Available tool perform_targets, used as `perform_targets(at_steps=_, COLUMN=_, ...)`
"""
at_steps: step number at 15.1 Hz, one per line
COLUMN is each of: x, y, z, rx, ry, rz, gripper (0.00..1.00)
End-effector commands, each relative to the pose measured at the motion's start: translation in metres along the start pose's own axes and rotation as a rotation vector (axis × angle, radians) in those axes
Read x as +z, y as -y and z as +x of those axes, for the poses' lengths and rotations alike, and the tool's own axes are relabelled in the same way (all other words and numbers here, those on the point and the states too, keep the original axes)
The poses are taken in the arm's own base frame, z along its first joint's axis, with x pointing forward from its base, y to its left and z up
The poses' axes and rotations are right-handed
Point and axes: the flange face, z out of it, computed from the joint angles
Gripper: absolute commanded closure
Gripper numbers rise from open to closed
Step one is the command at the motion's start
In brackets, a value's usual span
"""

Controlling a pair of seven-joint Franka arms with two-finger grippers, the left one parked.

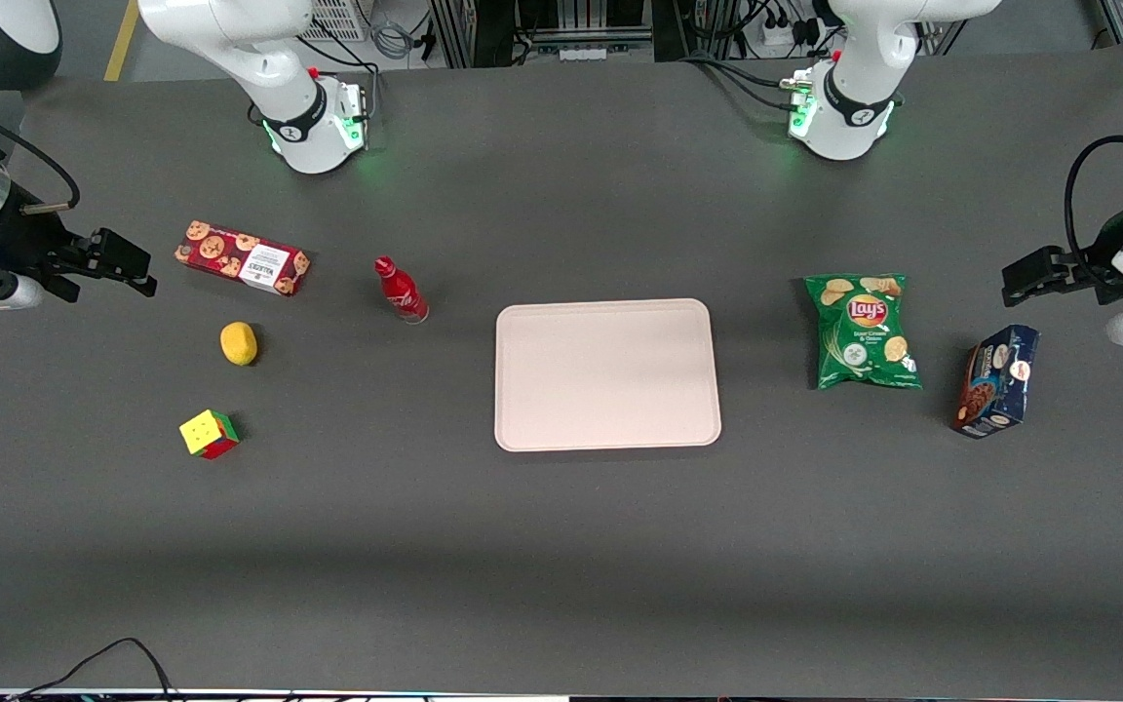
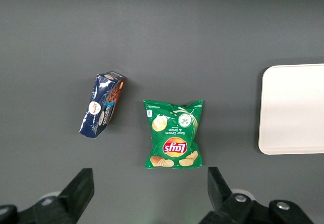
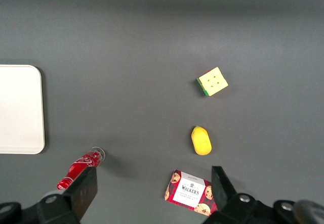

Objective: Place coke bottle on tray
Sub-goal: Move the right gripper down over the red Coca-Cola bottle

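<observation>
A: Where's the claw [image 1: 128,273]?
B: Hovering at the working arm's end of the desk [image 1: 561,546], above the surface, well apart from everything. Fingers spread wide, nothing between them. The wrist view shows both fingertips [image 3: 83,186] with the cookie box far below in the gap.

A: Coke bottle [image 1: 400,290]?
B: Standing on the desk, just off the tray [image 1: 606,374], on the side toward the working arm. Not touching it. Red cap on top, white script on the body. It's level with the tray's edge farther from the front camera.

A: Tray?
B: Mid-desk, flat, nothing on it. Pale pink, rounded corners.

A: Anything near the bottle?
B: Cookie box [image 1: 243,257] lies flat further toward the working arm's end. A lemon [image 1: 238,343] sits nearer the front camera than the box, and a puzzle cube [image 1: 209,434] nearer still. All separate, none touching.

A: Parked arm's end?
B: Green chip bag [image 1: 862,331] lying flat near the tray, then a dark blue snack box [image 1: 996,380] further out, tilted.
</observation>
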Motion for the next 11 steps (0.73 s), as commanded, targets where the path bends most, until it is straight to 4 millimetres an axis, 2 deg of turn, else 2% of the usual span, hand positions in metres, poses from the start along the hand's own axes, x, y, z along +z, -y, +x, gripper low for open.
perform_targets(at_steps=1, x=-0.007, y=-0.002, z=0.001, rx=-0.022, ry=0.004, rz=-0.025, gripper=0.00)
perform_targets(at_steps=5, x=0.001, y=0.014, z=0.004, rx=-0.043, ry=0.019, rz=-0.011, gripper=0.00)
perform_targets(at_steps=8, x=0.022, y=0.068, z=-0.002, rx=-0.033, ry=0.079, rz=-0.021, gripper=0.00)
perform_targets(at_steps=10, x=0.040, y=0.119, z=-0.014, rx=-0.021, ry=0.107, rz=-0.003, gripper=0.00)
perform_targets(at_steps=11, x=0.050, y=0.135, z=-0.019, rx=0.000, ry=0.112, rz=-0.001, gripper=0.00)
